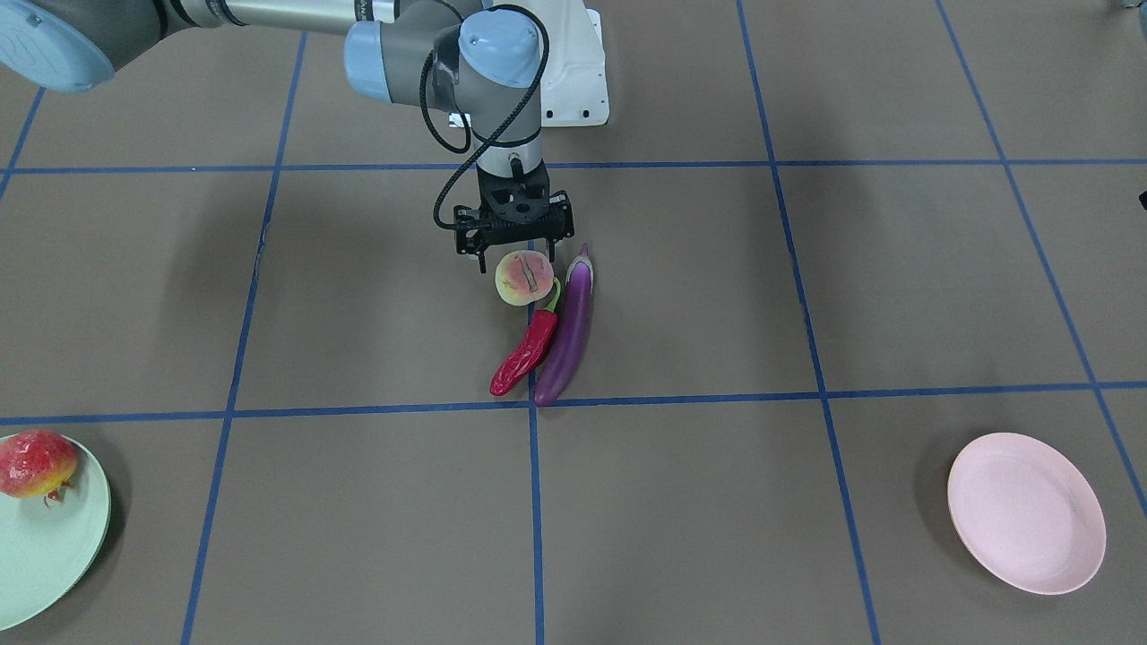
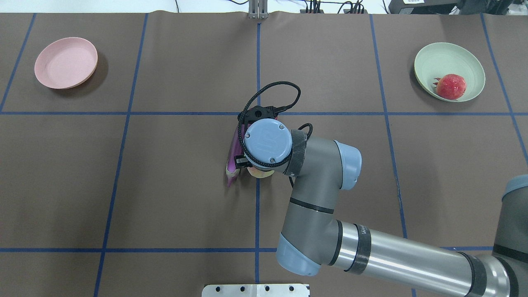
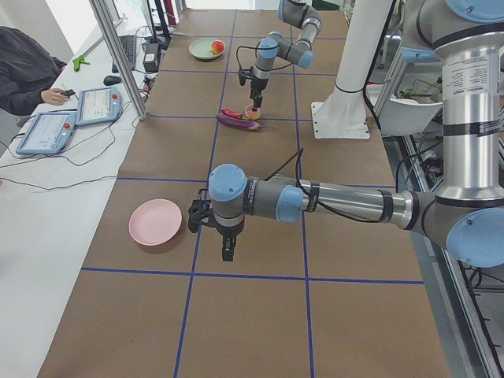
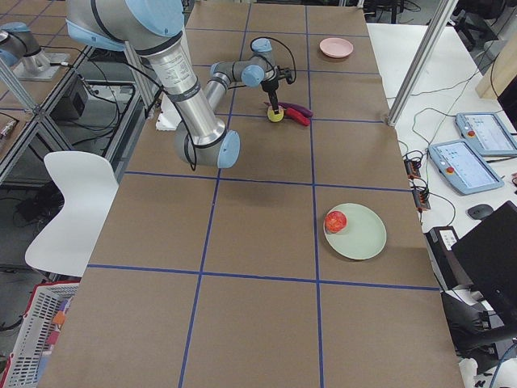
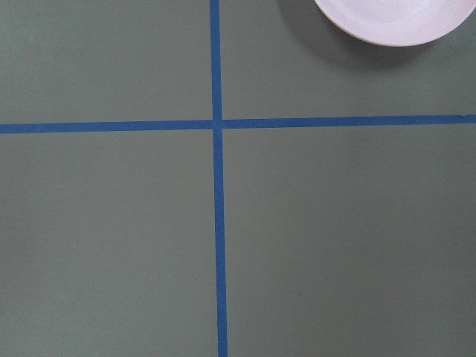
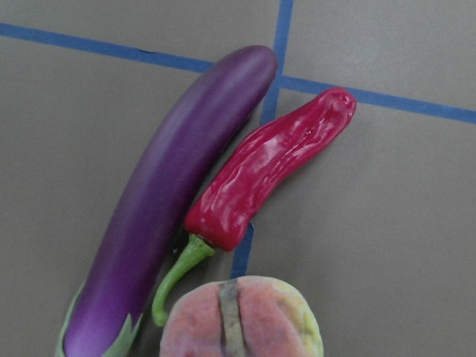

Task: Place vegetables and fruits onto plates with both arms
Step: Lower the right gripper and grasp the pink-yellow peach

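The peach (image 1: 524, 278) lies mid-table, touching the green stem of the red chili pepper (image 1: 527, 354), which lies against the purple eggplant (image 1: 573, 331). My right gripper (image 1: 515, 249) hangs open just above the peach. The right wrist view shows the peach (image 6: 242, 320), chili (image 6: 268, 175) and eggplant (image 6: 156, 208) close below, with no fingers in frame. The pomegranate (image 2: 451, 86) rests on the mint green plate (image 2: 437, 62). The pink plate (image 2: 66, 62) holds nothing. My left gripper (image 3: 227, 250) hangs beside the pink plate (image 3: 156, 221); it is open.
The white base pedestal (image 1: 573, 72) stands at the robot's side of the table. Blue tape lines grid the brown table top. Tablets (image 3: 47, 130) and an operator are on the side bench. A metal post (image 3: 118, 55) stands by the table edge.
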You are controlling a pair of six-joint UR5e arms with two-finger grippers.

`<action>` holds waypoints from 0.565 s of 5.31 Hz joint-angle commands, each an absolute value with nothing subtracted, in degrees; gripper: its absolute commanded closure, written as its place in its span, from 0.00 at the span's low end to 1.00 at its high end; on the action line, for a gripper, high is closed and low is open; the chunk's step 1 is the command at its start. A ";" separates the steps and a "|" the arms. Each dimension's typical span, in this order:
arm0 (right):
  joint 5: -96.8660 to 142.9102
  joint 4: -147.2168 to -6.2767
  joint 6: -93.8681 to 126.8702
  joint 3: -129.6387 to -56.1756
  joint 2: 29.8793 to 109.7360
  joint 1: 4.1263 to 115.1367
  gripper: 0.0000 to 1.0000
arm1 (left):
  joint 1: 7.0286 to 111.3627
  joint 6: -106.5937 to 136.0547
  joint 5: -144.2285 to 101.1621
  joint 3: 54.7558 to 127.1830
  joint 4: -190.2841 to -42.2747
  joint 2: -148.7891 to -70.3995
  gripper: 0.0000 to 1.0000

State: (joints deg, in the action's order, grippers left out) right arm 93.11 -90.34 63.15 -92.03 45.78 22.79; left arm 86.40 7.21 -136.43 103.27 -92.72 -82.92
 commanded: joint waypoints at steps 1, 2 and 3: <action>93.08 -89.22 62.93 -90.71 45.62 22.32 0.01 | 86.40 7.21 -136.49 103.27 -92.72 -82.97 0.00; 92.99 -84.86 62.58 -87.74 45.53 22.32 0.01 | 86.40 7.21 -136.41 103.27 -92.72 -82.97 0.00; 93.08 -84.64 62.49 -87.54 45.53 22.32 0.01 | 86.40 7.21 -136.49 103.27 -92.72 -82.97 0.00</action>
